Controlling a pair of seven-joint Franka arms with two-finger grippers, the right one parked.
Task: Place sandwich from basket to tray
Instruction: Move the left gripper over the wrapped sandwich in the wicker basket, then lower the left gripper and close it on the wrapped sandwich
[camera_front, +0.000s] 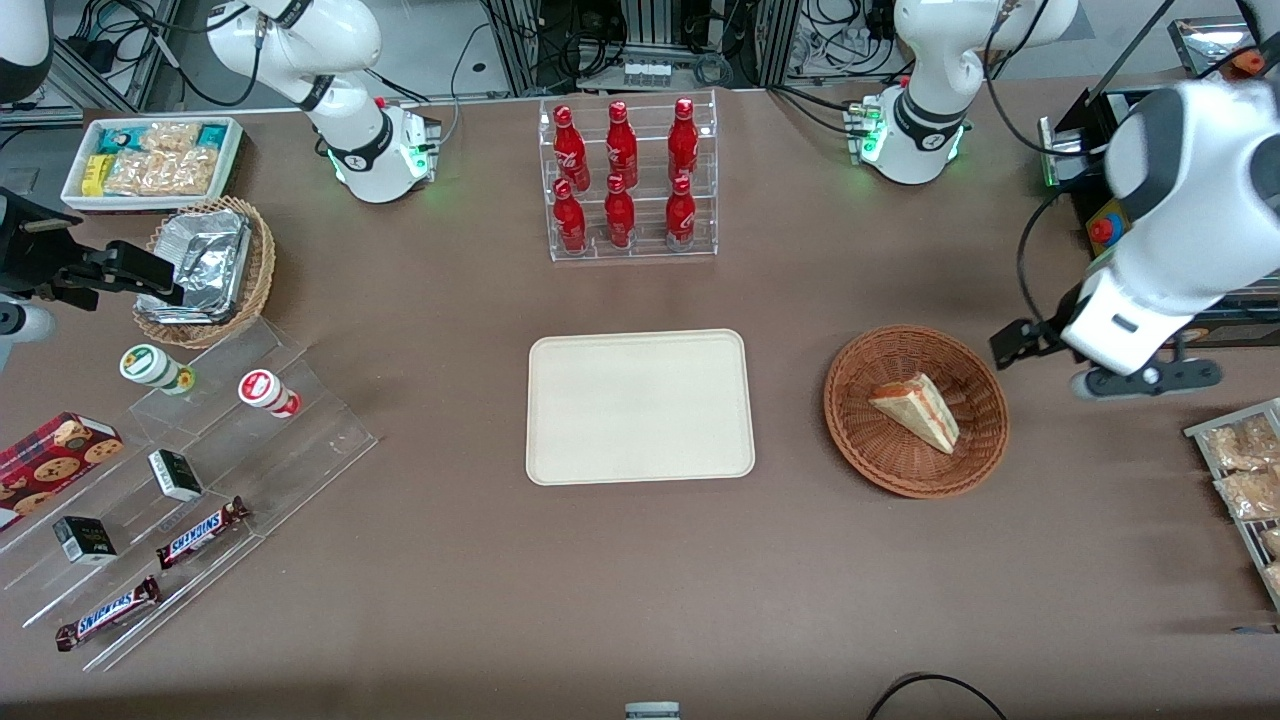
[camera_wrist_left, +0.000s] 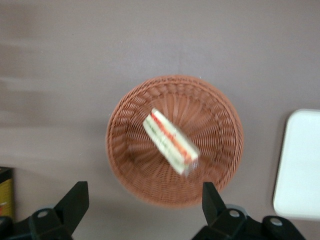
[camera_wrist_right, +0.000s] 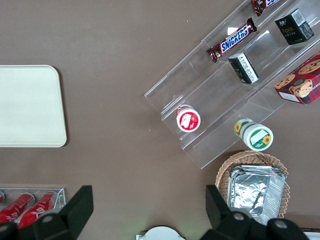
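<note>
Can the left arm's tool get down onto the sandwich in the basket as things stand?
Probably yes: the tool hangs open above the basket, and the sandwich lies uncovered inside it.

Even bright light; sandwich (camera_wrist_left: 170, 142) slightly blurred

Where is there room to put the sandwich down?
The flat cream tray lies bare, beside the round brown wicker basket holding the sandwich. The stepped clear snack rack is crowded. The gripper hovers open above the basket.
</note>
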